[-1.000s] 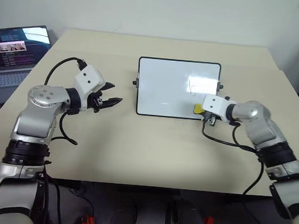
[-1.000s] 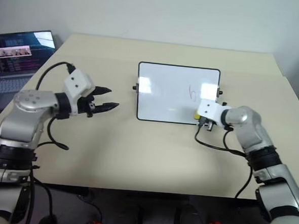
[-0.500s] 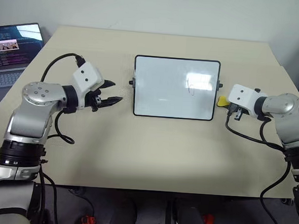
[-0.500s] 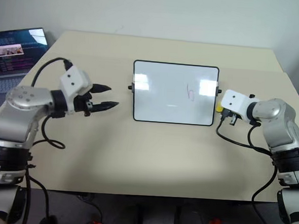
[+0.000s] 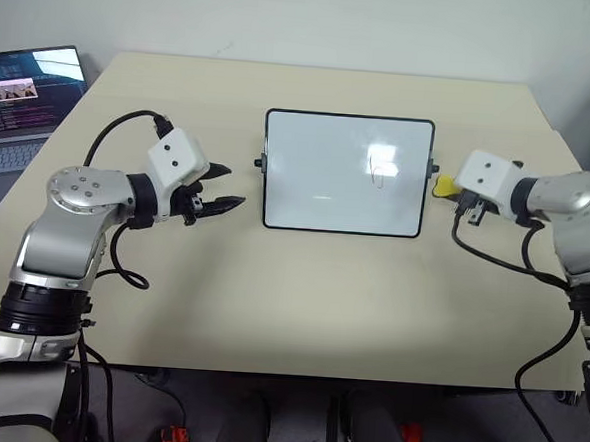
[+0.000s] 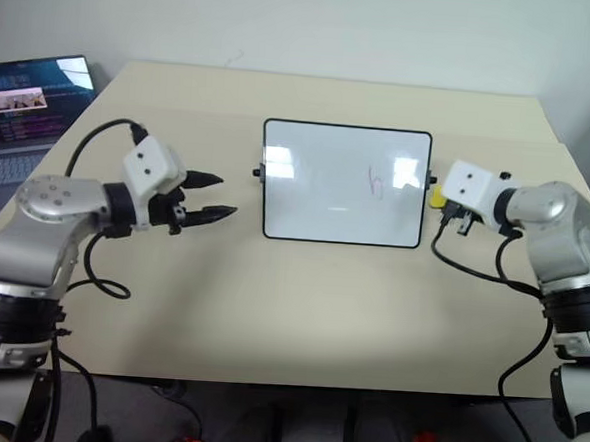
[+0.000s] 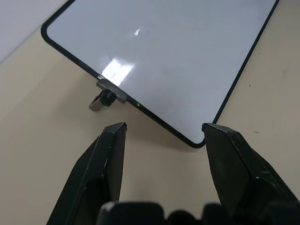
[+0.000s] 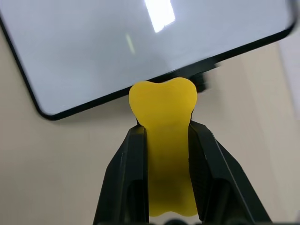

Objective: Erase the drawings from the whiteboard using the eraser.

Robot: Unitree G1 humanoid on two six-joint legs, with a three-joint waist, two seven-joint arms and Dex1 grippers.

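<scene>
1. One beige rectangular tabletop (image 5: 301, 292), carrying the board; one open laptop (image 5: 22, 94) with a lit screen, off its left edge.
2. One small glossy white rectangular whiteboard (image 5: 318, 172) with thin black frame and rounded corners, lying flat at the middle of the tabletop, between the two arms; two small black knobs, one on each short side, the left one (image 7: 105, 96) close before the left fingers.
3. One group of faint thin reddish marker drawings (image 5: 379, 172), on the right half of the whiteboard, beside a bright glare patch; individual strokes too small to count.
4. One small bright yellow eraser block (image 8: 163, 140), off the whiteboard, just beside its right short edge near the right knob.
5. One left gripper (image 5: 225, 187), two black fingers spread apart with nothing between them, pointing toward the left short edge of the whiteboard, near but apart from it.
6. One right gripper (image 8: 164, 136), two black fingers (image 8: 133, 183) clamped narrowly on the yellow eraser, one finger on each flank, rounded end of the eraser protruding beyond the tips toward the frame.
</scene>
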